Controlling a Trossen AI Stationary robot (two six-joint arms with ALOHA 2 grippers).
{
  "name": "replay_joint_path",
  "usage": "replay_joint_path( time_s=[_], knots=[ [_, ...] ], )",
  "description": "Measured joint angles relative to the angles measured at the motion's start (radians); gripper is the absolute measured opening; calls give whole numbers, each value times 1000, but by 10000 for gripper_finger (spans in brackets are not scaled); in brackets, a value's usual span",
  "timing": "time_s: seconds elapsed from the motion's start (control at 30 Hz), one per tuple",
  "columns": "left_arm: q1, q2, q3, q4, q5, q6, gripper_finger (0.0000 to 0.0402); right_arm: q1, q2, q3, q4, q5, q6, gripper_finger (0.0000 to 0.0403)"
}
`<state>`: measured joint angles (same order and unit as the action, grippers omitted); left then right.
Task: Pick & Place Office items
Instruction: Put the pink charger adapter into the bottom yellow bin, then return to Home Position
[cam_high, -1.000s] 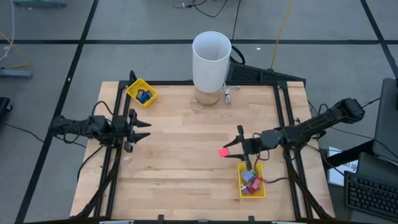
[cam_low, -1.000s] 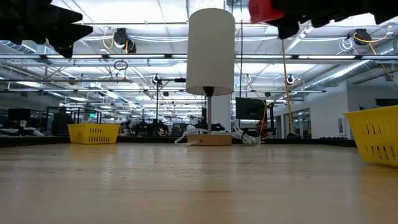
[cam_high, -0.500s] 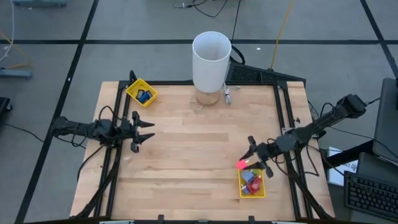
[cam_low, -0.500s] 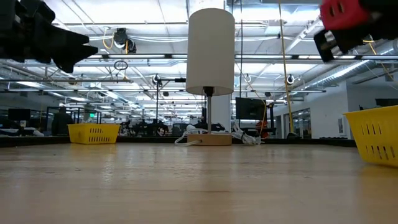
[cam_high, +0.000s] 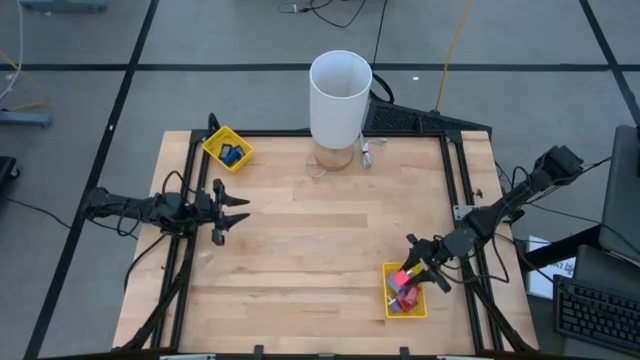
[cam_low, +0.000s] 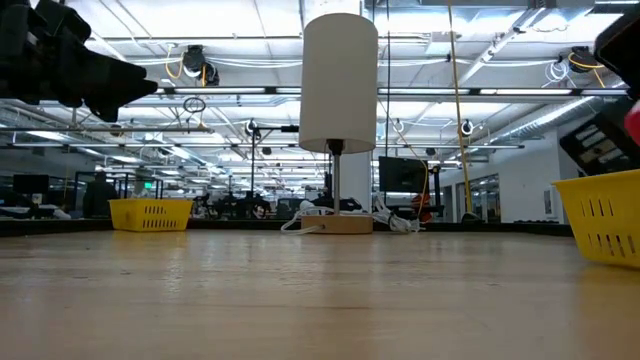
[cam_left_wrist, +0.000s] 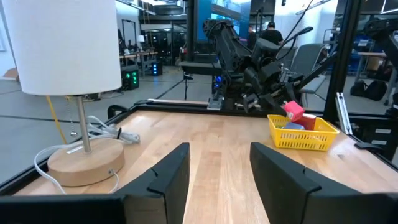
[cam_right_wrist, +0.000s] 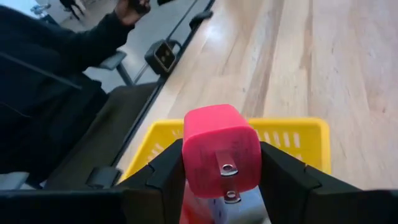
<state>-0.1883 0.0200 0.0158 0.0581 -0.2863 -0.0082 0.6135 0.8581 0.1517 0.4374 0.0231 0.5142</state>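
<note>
- The right arm reaches in from the counter's right edge, stretched low and slanted toward the near right corner, its right end effector (cam_high: 412, 276) poised over the yellow tray (cam_high: 388, 300) there.
- That end effector is clamped on a red block (cam_right_wrist: 221, 158) with two metal prongs on its face; the right wrist view shows the block pinched between both fingers, directly above the tray's open top.
- The left arm lies nearly level along the counter's left edge, with the left end effector (cam_high: 228, 210) pointing inward over bare wood, holding nothing; its fingers (cam_left_wrist: 168, 177) stand apart with a clear gap between them.
- Trays: two yellow ones, the near right one and a second tray (cam_high: 227, 149) at the far left corner.
- The near right tray holds a small heap of red and blue pieces (cam_high: 403, 297); their exact count cannot be told.
- The far left tray holds dark blue pieces (cam_high: 231, 154), about two.
- One tall white cylinder (cam_high: 339, 98) stands on a round wooden base at the counter's far edge, centre.
</note>
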Motion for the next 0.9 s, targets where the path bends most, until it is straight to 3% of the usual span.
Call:
replay_joint_path(
  time_s=[0.1,0.3,0.5,0.7,0.9],
  knots=[
    [0,0,0,0,0,0,162,4,0,-16,6,2,7,169],
    [0,0,0,0,0,0,158,4,0,-20,17,6,54,247],
    [0,0,0,-1,0,0,172,4,0,-20,130,-3,54,279],
    [0,0,0,-1,-1,6,190,3,-24,-20,290,-201,37,283],
    [0,0,0,-1,-1,33,206,3,-112,-20,605,-368,-75,279]
  ],
)
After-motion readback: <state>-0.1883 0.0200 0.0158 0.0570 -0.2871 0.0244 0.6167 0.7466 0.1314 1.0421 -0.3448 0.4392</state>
